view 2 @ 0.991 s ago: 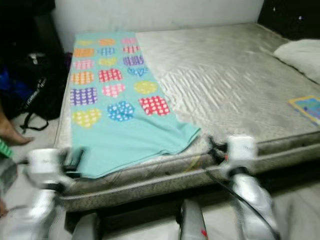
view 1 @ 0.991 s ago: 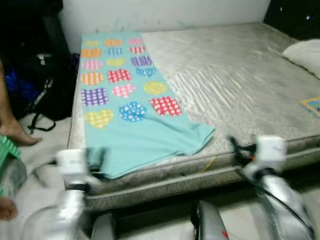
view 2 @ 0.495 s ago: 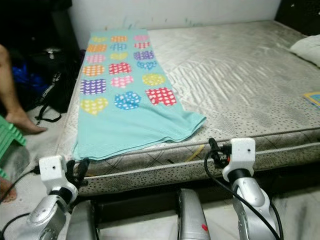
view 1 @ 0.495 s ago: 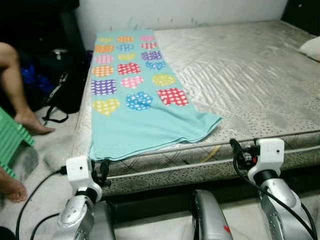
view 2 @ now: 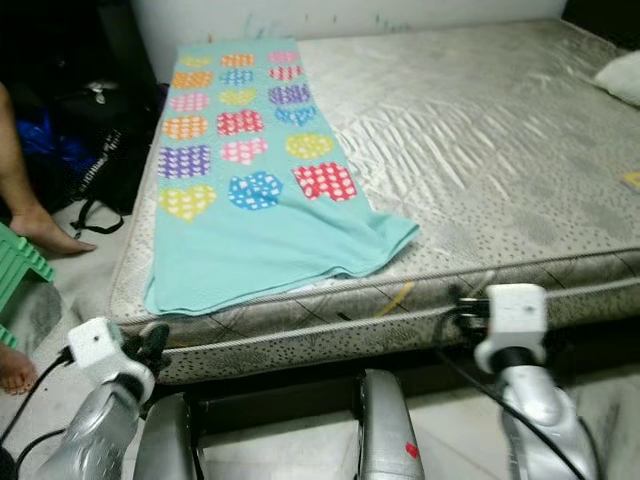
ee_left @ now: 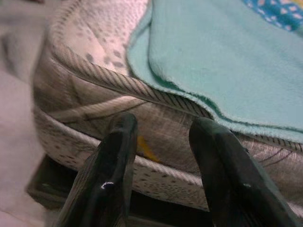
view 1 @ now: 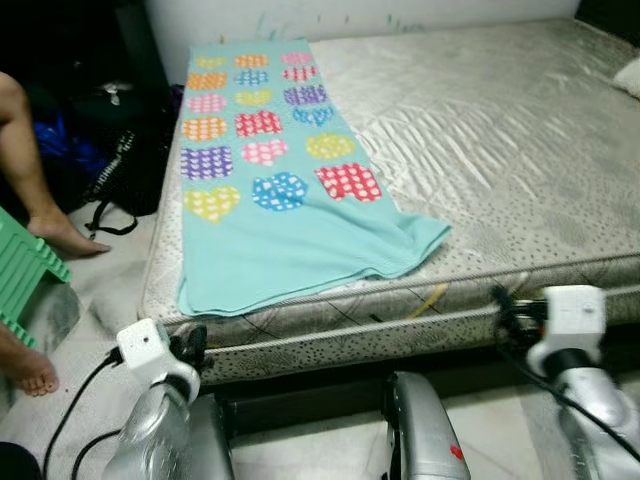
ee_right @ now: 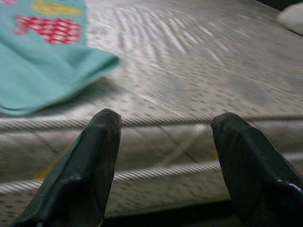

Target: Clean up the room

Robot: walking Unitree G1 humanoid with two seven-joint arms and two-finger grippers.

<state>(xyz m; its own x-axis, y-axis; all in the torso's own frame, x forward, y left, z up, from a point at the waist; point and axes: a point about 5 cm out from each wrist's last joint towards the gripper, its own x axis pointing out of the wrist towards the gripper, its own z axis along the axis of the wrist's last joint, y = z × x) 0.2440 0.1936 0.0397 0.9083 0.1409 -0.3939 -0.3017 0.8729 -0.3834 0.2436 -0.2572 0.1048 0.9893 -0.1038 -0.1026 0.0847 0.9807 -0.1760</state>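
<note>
A teal blanket printed with colourful hearts lies stretched along the left side of a bare grey mattress. Its near end reaches the front edge, with one corner spread toward the middle. My left gripper is open, low in front of the mattress's side, just below the blanket's near left corner. Its fingers hold nothing. My right gripper is also open and empty, in front of the mattress edge, to the right of the blanket's corner.
A person's leg and a foot are on the floor at the left, beside a green stool. A black bag leans by the bed's left side. A white pillow lies at the far right.
The camera has shifted slightly, so the whole scene sits a little differently. The right gripper has drifted to the right along the mattress edge. The blanket lies as before.
</note>
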